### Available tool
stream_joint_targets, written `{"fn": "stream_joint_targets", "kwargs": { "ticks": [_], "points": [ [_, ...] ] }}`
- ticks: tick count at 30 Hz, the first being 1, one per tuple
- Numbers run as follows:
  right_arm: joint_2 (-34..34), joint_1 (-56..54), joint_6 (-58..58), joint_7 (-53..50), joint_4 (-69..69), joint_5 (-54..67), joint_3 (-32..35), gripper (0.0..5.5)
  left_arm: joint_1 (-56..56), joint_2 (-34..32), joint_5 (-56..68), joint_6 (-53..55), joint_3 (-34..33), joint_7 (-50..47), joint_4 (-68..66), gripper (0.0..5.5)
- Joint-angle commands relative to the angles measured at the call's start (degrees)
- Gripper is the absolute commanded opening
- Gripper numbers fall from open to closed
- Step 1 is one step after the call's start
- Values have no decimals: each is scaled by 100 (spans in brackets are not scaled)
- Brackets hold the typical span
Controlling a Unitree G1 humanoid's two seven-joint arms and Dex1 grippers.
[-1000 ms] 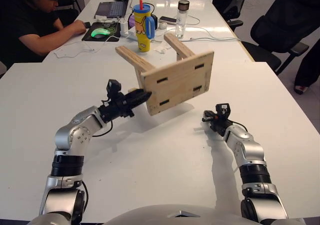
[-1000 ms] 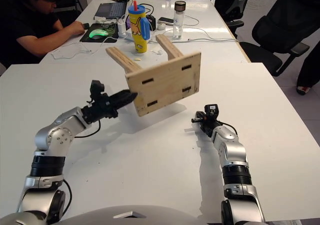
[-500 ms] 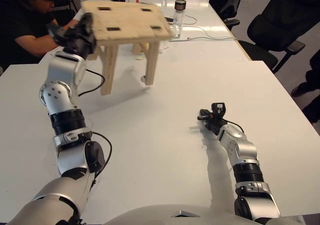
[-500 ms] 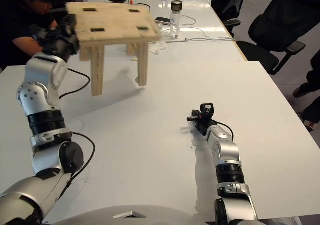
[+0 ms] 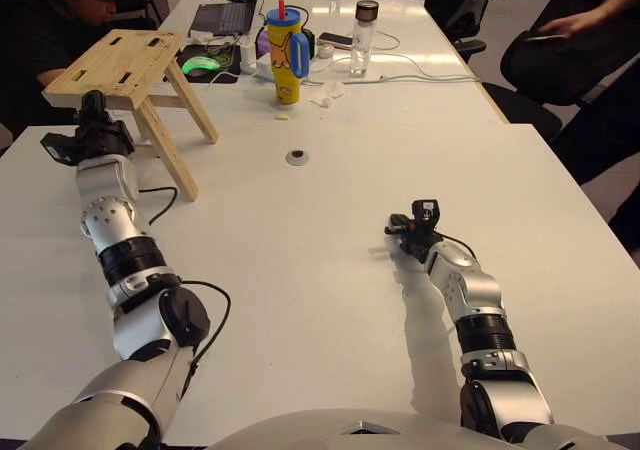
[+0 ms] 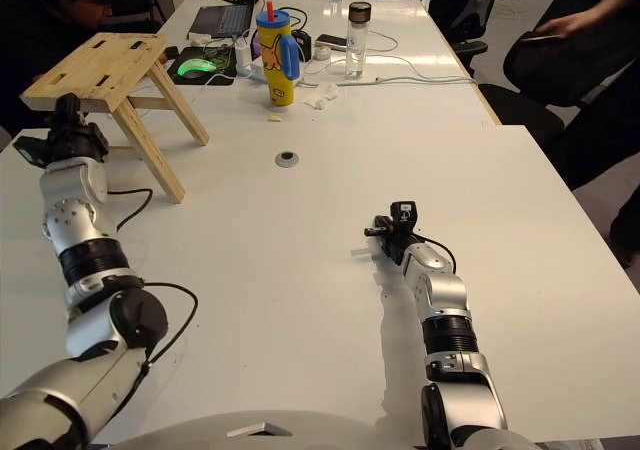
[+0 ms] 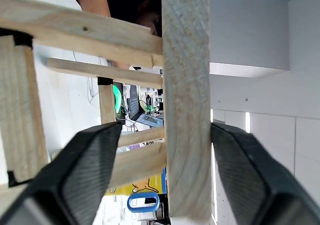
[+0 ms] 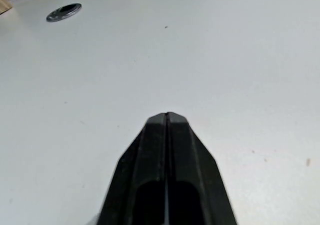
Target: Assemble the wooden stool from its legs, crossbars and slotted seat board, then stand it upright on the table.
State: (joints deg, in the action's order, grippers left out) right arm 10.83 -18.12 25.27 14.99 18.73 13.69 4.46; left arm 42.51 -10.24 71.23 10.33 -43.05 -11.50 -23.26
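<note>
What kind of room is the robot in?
Probably an office or a lab workspace. There is a long white table, a laptop on the table behind it, and a black office chair nearby.

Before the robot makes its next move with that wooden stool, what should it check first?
1. Stool put together, seat board on legs and crossbars: ok.
2. Stool standing upright on the table: ok, seat up, legs on the table top.
3. Left gripper holding it firmly: no, it is opening to let go.
4. Right gripper out of the way: ok, shut and far from the stool.
5. Yellow cup apart from the stool: ok.
</note>
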Motion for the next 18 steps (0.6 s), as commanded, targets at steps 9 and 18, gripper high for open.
{"fn": "stream_joint_targets", "kwargs": {
  "ticks": [9, 18],
  "points": [
    [-32, 410, 462, 31, -158, -40, -131, 0, -1304, 882, 63, 733, 618, 682, 1656, 406],
    [-6, 447, 283, 61, -298, -77, -131, 0, -3502, 995, -1937, 874, 2528, 1880, 2957, 382]
  ]
}}
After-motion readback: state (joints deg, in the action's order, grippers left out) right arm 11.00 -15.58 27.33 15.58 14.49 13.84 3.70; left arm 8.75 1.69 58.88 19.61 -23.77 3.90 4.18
